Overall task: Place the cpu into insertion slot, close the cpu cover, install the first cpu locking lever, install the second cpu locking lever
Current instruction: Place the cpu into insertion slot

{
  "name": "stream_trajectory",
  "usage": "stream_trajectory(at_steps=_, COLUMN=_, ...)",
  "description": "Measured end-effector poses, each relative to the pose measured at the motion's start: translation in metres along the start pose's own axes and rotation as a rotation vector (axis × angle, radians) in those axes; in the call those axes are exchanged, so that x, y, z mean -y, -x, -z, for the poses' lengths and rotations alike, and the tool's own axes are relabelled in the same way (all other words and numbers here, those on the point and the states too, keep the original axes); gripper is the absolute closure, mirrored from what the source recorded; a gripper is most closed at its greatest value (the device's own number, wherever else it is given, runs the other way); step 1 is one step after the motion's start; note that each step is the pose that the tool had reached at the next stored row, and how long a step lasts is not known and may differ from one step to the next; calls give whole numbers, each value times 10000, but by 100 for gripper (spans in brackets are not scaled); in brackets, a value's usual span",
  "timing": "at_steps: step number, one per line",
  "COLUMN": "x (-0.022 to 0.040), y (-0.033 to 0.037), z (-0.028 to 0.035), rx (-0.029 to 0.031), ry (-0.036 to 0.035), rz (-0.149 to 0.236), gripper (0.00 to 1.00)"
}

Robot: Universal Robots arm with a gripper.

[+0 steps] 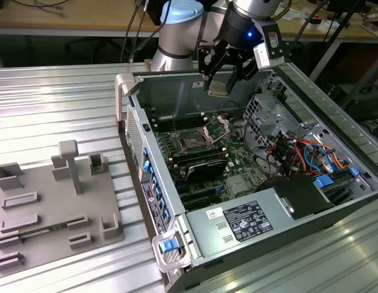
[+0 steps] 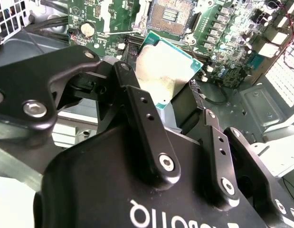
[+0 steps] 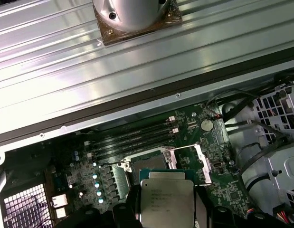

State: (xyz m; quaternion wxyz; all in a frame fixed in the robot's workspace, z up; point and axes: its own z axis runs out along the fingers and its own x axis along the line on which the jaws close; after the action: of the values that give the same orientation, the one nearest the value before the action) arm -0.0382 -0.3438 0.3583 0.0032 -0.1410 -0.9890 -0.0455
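Gripper (image 1: 222,79) clamps the cpu (image 1: 218,87) between its fingers and holds it in the air above the open computer case (image 1: 335,210), over the case's far end in the exterior view. The cpu is clear of the motherboard (image 1: 234,165) and tilted.

In the second wrist view the cpu (image 2: 168,66) sits gripped by opposite edges between the black fingers (image 2: 137,99), silvery face visible with a green rim. The insertion slot (image 2: 177,10) lies beyond it, apart from it, with bare contacts showing.

In the first wrist view the cpu (image 3: 165,199) hangs just in front of the insertion slot (image 3: 149,164) and overlaps its near edge.

The insertion slot (image 1: 192,141) is a dark square on the board with no chip in it. The cpu cover (image 1: 217,127) is swung open and stands tilted up beside the slot, toward the exterior view's right. The raised cpu cover (image 3: 200,161) also shows in the first wrist view.

Black memory slots (image 3: 132,137) run beside the socket, with a coin battery (image 3: 206,125) nearby. A grey fixture tray (image 1: 54,207) sits on the ribbed metal table (image 1: 54,110) to the exterior view's left, well apart from the case.
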Motion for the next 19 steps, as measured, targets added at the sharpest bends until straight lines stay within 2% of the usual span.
stream_trajectory(at_steps=5, x=0, y=0, z=0, rx=5, ry=-1, rz=-54, gripper=45)
stream_trajectory(at_steps=7, x=0, y=0, z=0, rx=19, ry=2, rz=-225, gripper=45)
stream_trajectory(at_steps=11, x=1, y=0, z=-5, rx=75, ry=15, rz=-845, gripper=45)
stream_trajectory(at_steps=15, x=1, y=-1, z=-9, rx=110, ry=22, rz=-1240, gripper=45)
stream_trajectory(at_steps=19, x=2, y=-2, z=-11, rx=120, ry=25, rz=-1349, gripper=45)
